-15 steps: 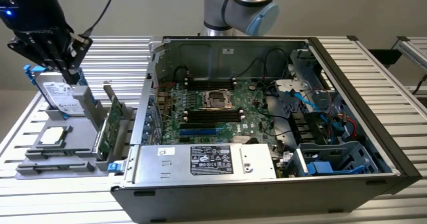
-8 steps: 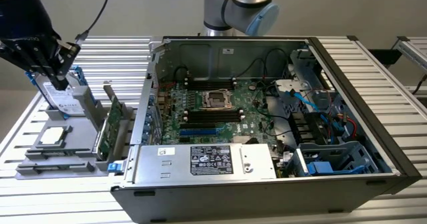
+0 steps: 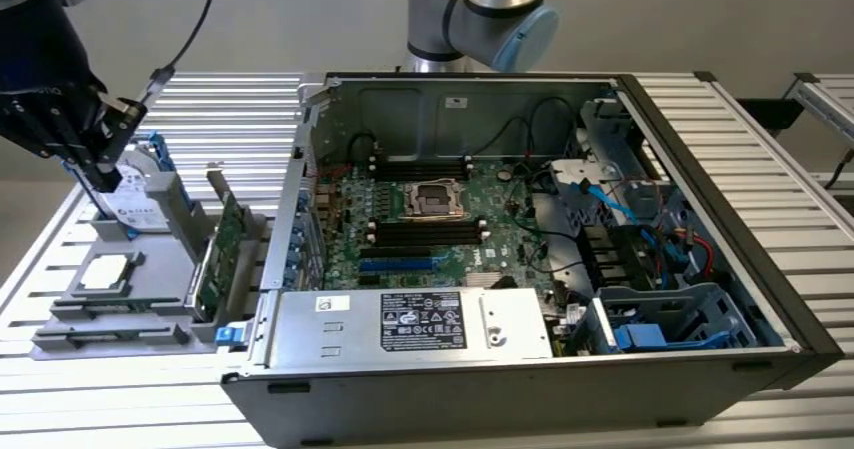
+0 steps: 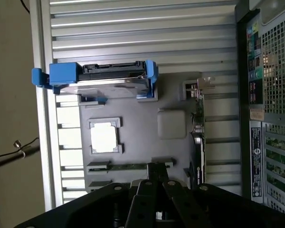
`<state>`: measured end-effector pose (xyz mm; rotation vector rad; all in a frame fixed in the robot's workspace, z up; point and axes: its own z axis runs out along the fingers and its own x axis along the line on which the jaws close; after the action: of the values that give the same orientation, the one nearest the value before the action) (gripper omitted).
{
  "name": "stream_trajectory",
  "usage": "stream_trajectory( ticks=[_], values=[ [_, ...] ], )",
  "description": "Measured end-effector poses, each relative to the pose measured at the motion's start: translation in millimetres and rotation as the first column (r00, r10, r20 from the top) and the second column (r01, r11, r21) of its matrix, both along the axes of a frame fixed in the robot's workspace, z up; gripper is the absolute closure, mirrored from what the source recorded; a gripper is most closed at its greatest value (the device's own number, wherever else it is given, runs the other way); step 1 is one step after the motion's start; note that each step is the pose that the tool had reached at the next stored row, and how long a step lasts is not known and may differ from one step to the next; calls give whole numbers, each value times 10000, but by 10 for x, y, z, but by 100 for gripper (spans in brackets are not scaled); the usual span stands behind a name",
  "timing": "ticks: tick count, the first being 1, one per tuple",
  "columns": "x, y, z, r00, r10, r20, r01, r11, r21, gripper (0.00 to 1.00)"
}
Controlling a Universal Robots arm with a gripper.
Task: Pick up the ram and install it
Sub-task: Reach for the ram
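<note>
Overhead, the black end effector, pressed together, hovers above the thin green ram.

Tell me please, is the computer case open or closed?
Open. The computer case has no cover on its upward side, so the motherboard and the power supply inside show plainly.

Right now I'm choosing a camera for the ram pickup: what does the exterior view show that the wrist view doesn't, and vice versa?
Exterior view: the motherboard and power supply inside the open case. Wrist view: the case's rear grille. Both: the shut gripper above the gray holder with the ram, hard drive, processor and expansion card.
</note>
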<state>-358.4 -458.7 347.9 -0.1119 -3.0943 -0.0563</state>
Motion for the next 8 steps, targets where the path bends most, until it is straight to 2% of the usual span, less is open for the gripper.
stream_trajectory(
  ticks=[5,8],
  values=[
    [-8,-53,-15,9999,26,-163,-27,10000,-35,89],
    [-13,-82,-24,9998,69,-206,-70,10000,-36,89]
  ],
)
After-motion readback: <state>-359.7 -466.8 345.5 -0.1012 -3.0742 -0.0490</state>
